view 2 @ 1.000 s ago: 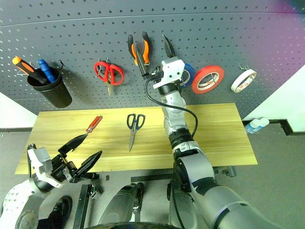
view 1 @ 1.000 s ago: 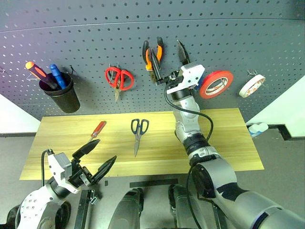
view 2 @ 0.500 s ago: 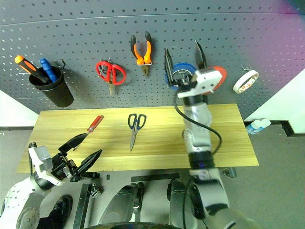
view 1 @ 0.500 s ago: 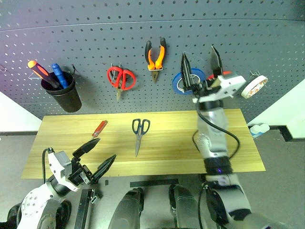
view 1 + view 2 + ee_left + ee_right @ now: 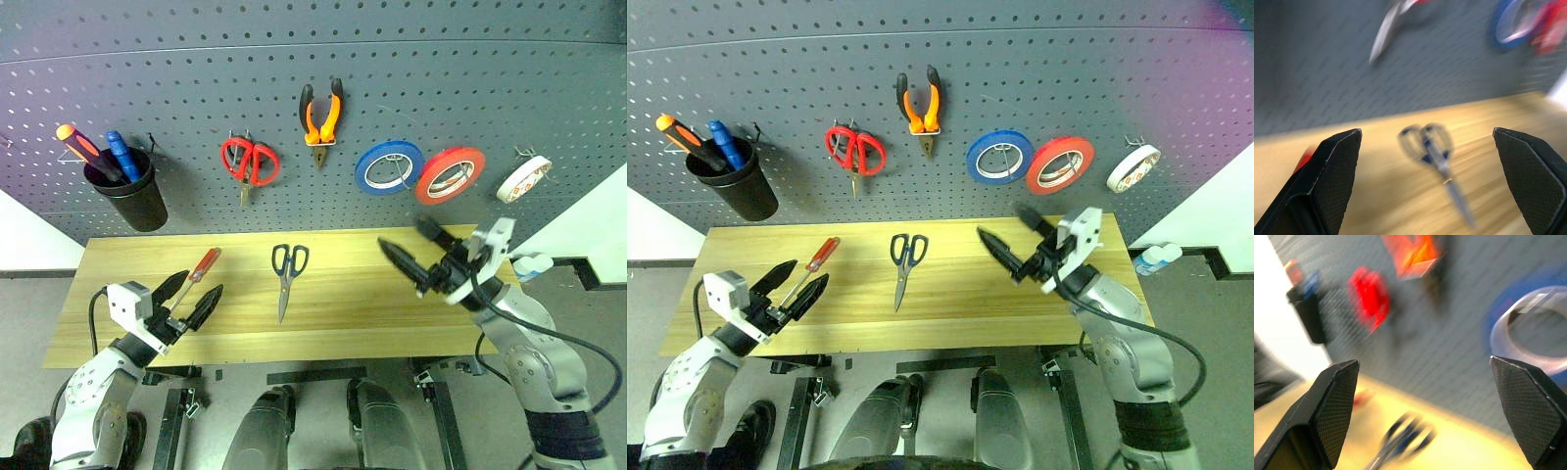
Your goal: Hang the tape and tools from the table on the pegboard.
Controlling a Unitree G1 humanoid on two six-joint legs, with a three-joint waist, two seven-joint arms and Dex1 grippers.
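Screwdriver (image 5: 203, 264) lies diagonal near surface (image 5: 343, 294) left edge, just ahead of released left gripper (image 5: 191, 297); right gripper (image 5: 416, 257) released, farther.

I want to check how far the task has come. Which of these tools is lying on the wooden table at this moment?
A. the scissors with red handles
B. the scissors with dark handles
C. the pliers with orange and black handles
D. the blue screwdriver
B: the dark-handled scissors lie flat on the table, blades toward the front edge, while the pliers and the red-handled scissors hang on the pegboard.
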